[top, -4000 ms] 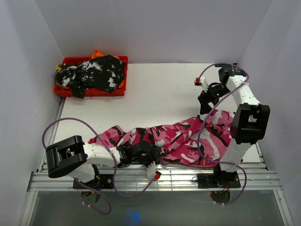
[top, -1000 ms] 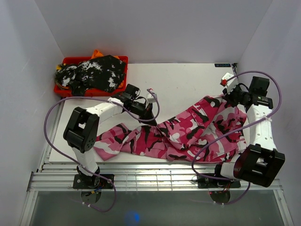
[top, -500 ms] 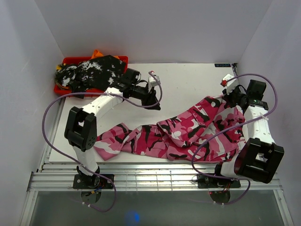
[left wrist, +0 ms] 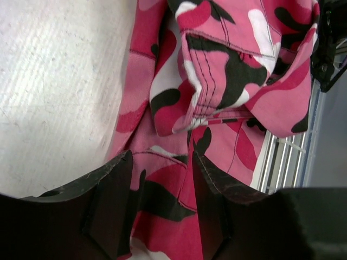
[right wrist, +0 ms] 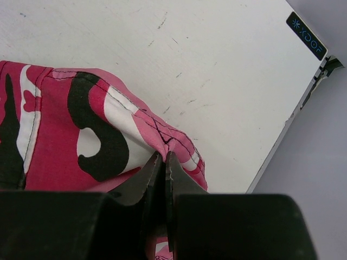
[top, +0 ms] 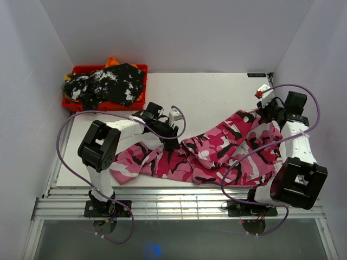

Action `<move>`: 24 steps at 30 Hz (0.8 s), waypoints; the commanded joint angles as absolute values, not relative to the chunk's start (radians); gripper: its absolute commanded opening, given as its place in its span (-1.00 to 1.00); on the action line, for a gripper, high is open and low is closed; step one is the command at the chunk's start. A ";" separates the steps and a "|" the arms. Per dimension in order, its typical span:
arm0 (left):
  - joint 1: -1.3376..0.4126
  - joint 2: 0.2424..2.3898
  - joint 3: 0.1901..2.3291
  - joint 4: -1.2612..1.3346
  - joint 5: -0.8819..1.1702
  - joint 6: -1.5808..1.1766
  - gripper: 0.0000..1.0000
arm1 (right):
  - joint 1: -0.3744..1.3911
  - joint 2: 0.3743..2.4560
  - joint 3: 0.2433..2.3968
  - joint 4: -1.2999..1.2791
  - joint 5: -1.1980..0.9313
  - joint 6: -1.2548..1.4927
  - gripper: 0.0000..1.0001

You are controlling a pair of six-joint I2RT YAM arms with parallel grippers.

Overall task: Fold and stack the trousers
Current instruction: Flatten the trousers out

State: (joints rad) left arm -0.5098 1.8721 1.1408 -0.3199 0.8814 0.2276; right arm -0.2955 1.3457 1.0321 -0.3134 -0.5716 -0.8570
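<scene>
Left arm: elbow raised above its base at the near left; forearm stretched toward the middle of the table [top: 206, 97].
Left tool [top: 172, 130]: at the far edge of the cloth, pointing down. In the left wrist view its fingers [left wrist: 111, 195] stand wide apart over pink fabric, gripping nothing.
Right arm: extended along the right side, wrist turned inward at the far right.
Right tool [right wrist: 164, 158]: fingers pressed together, pinching a seamed edge of cloth.
Pink trousers [top: 217, 151]: lying rumpled across the near half of the table, from left to the far-right corner, which the right tool holds.
Black-and-white garment [top: 108, 84]: heaped in the red tray [top: 87, 68], far left.
</scene>
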 commanded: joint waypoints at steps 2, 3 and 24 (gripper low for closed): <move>-0.537 1.853 1.152 -0.203 0.844 0.161 0.14 | -0.308 1.351 1.049 -0.241 -0.566 -0.841 -0.85; -0.538 1.856 1.155 -0.178 0.838 0.149 0.13 | -0.307 1.351 1.051 -0.241 -0.565 -0.839 -0.84; -0.523 1.658 1.457 -0.649 0.623 0.198 -1.00 | -0.311 1.396 1.012 -0.150 -0.486 -0.887 -0.85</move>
